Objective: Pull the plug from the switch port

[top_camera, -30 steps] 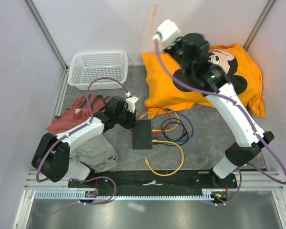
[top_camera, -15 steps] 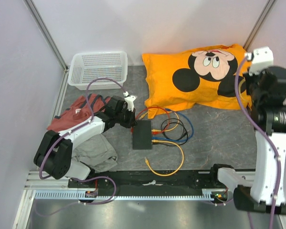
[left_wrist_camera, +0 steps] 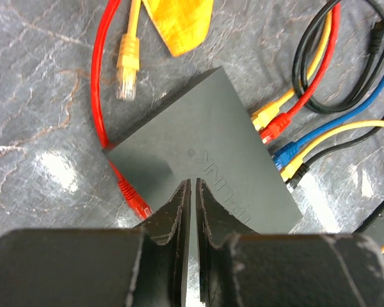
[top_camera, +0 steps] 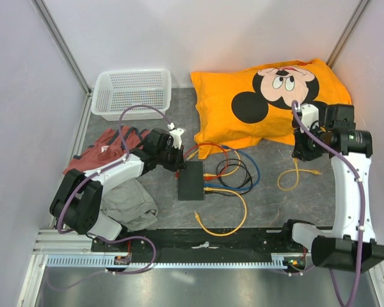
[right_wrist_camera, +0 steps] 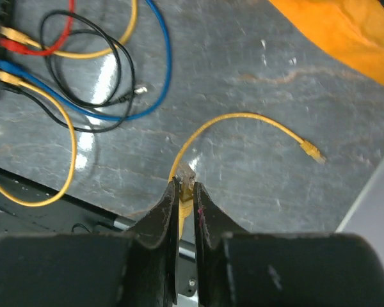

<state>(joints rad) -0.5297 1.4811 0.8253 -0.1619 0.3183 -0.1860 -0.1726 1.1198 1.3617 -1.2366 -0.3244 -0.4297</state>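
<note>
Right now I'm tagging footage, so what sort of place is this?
Probably a lab robot cell: white walls on aluminium posts, a mounting rail, staged props like the switch and pillow.

The switch [left_wrist_camera: 198,153] is matt black, seemingly plastic, with a faint embossed logo on its fine-grained top. The bench [top_camera: 269,198] is grey and veined like stone, smooth and glossy enough to throw back the lights. The loose yellow cable [right_wrist_camera: 256,121] has a smooth, shiny plastic jacket. The left end effector [left_wrist_camera: 192,182] has dull black fingers [left_wrist_camera: 169,220], lightly scuffed. The pillow [top_camera: 217,109] is soft orange printed cloth. The basket [top_camera: 133,93] is white perforated plastic.
</note>
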